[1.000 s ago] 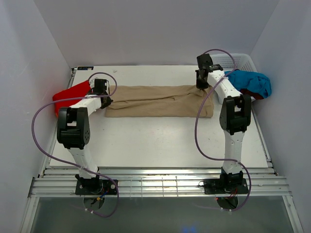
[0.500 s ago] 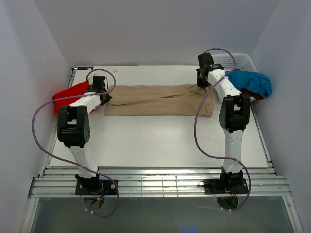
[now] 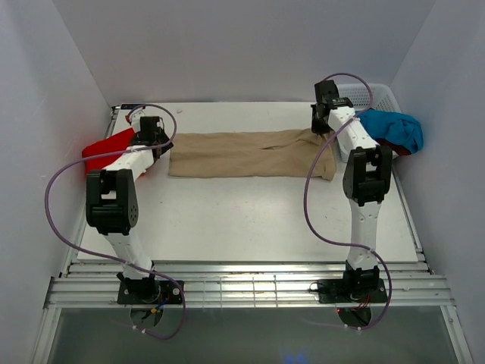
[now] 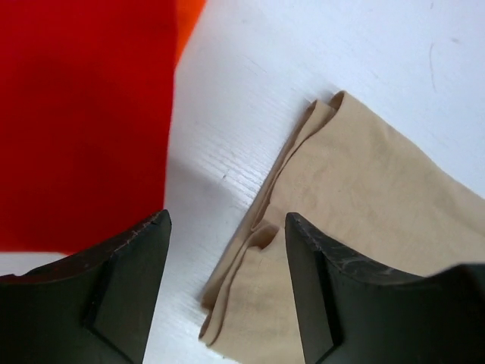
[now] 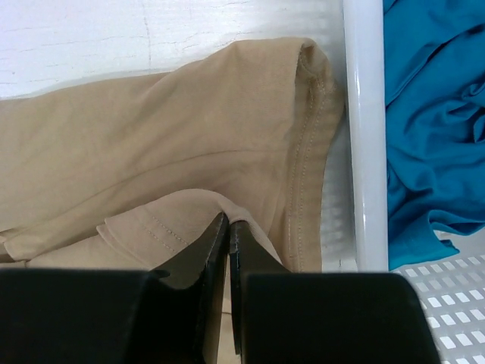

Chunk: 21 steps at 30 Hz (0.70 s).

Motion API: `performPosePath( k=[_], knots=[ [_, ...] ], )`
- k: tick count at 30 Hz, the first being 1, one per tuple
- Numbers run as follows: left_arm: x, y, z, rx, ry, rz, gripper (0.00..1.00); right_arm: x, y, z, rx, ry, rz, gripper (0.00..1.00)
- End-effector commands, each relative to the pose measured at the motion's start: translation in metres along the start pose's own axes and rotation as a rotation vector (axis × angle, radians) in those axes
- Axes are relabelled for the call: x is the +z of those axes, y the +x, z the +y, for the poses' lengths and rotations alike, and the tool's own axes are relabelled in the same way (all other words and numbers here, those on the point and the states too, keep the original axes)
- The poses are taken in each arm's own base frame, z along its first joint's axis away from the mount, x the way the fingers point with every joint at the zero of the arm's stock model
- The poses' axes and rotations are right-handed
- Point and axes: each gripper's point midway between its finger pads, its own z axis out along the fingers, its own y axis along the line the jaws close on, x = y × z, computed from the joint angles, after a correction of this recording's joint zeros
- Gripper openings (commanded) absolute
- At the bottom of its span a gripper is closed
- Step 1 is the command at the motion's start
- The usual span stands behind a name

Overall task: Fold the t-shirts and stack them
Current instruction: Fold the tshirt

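table (image 3: pixel 242 220): white. the near half shows bare in the top view.

tan t-shirt (image 3: pixel 242 154): lies across the middle of the table as a long, flat, folded band running left to right. the left end is square and flat. the right end is bunched and drawn up toward the right gripper. in the left wrist view its layered left edge (image 4: pixel 303 227) rests on the table.

left gripper (image 3: pixel 161 135): sits at the tan t-shirt's left end. seen from the wrist (image 4: pixel 227 224), the fingers stand spread wide with nothing clamped between them. the shirt's edge and bare table show through the gap. whether the fingers touch the cloth cannot be told.

right gripper (image 3: pixel 322 126): sits at the shirt's far right corner. seen from the wrist (image 5: pixel 226 221), the fingers are pressed together and pinch a raised fold of the tan t-shirt (image 5: pixel 189 144) at their tips.

red t-shirt (image 3: pixel 106 148): lies at the table's left edge against the side wall, just left of the left gripper. the left wrist view shows orange cloth (image 4: pixel 189 19) beneath its far edge. a strip of bare table separates it from the tan shirt.

basket (image 3: pixel 375 95): white, in the far right corner. its rim (image 5: pixel 364 152) lies just beside the tan sleeve hem.

turquoise t-shirt (image 3: pixel 390 127): crumpled, draped over the basket's near side.

dark red t-shirt (image 3: pixel 388 145): only a small part shows, under the turquoise one.
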Motion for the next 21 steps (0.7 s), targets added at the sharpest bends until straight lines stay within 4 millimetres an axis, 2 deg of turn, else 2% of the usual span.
performPosePath(
  k=[1, 2, 3, 4, 6, 7, 8, 10, 12, 13, 14, 15, 16, 17, 18, 19, 21],
  knots=[
    [-0.047, -0.067, -0.006, -0.101, 0.054, -0.225, 0.72, 0.002, -0.020, 0.002, 0.000, -0.021, -0.057, 0.08],
    [-0.059, -0.076, -0.014, -0.125, 0.100, -0.251, 0.72, 0.004, -0.020, 0.002, -0.001, -0.022, -0.055, 0.08],
    [-0.064, -0.075, -0.020, -0.125, 0.127, -0.252, 0.72, 0.004, -0.021, 0.003, -0.001, -0.025, -0.056, 0.08],
    [-0.068, -0.064, -0.032, -0.112, 0.158, -0.237, 0.70, 0.006, -0.020, 0.004, -0.003, -0.030, -0.054, 0.08],
    [-0.080, -0.059, -0.053, -0.096, 0.223, -0.252, 0.66, 0.009, -0.020, 0.004, 0.000, -0.032, -0.052, 0.08],
    [-0.087, -0.042, -0.073, -0.066, 0.273, -0.240, 0.65, 0.011, -0.018, 0.004, -0.003, -0.028, -0.046, 0.08],
    [-0.094, -0.040, -0.088, -0.047, 0.318, -0.261, 0.63, 0.012, -0.018, 0.004, -0.001, -0.025, -0.047, 0.08],
    [-0.102, -0.016, -0.117, -0.003, 0.405, -0.229, 0.61, 0.017, -0.014, -0.004, 0.005, 0.026, -0.038, 0.09],
    [-0.098, 0.008, -0.136, 0.025, 0.464, -0.158, 0.59, 0.019, -0.009, -0.020, 0.009, 0.116, -0.032, 0.37],
    [-0.098, 0.021, -0.146, 0.042, 0.493, -0.126, 0.58, 0.016, -0.010, -0.025, 0.011, 0.147, -0.038, 0.43],
    [-0.098, 0.029, -0.153, 0.052, 0.515, -0.104, 0.57, 0.014, -0.011, -0.028, 0.015, 0.166, -0.051, 0.43],
    [-0.093, 0.044, -0.158, 0.065, 0.529, -0.065, 0.55, 0.015, 0.002, -0.031, 0.005, 0.180, -0.033, 0.44],
    [-0.100, 0.060, -0.171, 0.090, 0.580, -0.027, 0.54, -0.004, -0.008, -0.032, 0.000, 0.169, -0.080, 0.47],
    [-0.101, 0.068, -0.178, 0.103, 0.599, -0.016, 0.54, -0.009, -0.019, -0.025, 0.003, 0.143, -0.148, 0.50],
    [-0.102, 0.076, -0.183, 0.115, 0.607, -0.004, 0.54, -0.015, -0.019, -0.017, -0.002, 0.091, -0.165, 0.52],
    [-0.103, 0.095, -0.193, 0.140, 0.628, 0.027, 0.53, -0.026, -0.015, -0.012, -0.005, 0.044, -0.174, 0.54],
    [-0.105, 0.107, -0.207, 0.155, 0.654, 0.043, 0.53, -0.033, -0.018, 0.012, -0.018, -0.096, -0.189, 0.54]
  ],
)
